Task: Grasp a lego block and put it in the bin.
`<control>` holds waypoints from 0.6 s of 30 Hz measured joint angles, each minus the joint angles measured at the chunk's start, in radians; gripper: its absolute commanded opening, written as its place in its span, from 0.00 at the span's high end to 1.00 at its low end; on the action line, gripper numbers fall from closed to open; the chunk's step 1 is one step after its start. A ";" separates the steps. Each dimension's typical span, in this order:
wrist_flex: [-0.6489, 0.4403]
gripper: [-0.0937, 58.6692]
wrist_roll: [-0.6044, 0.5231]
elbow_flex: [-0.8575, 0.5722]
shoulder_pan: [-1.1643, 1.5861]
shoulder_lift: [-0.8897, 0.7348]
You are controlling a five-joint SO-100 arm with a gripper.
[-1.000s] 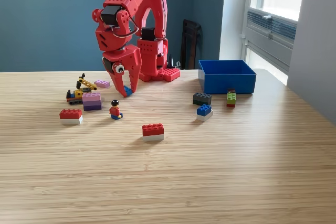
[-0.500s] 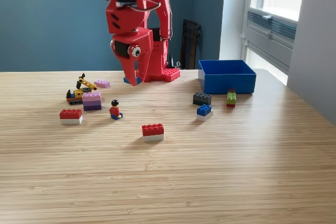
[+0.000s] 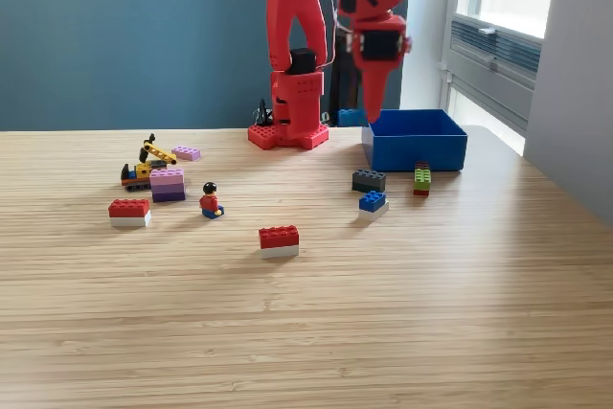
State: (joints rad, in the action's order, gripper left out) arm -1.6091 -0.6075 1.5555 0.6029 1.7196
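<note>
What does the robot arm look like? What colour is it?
The arm is bright red all over, made of chunky plastic pieces. Black motor blocks sit inside the red parts, and thin cables loop along it. It stands on a flat red base with little holes in it. The gripper is red too and narrows to a point at the bottom.

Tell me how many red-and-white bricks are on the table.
2: one red-and-white brick lies at the exterior view's left, the other near the middle front. More might sit hidden inside the bin.
</note>
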 measured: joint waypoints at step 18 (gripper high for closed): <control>-0.018 1.00 0.074 -0.018 0.522 0.000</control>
State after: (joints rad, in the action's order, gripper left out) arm -1.6276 -0.5338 1.5370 1.1244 1.7196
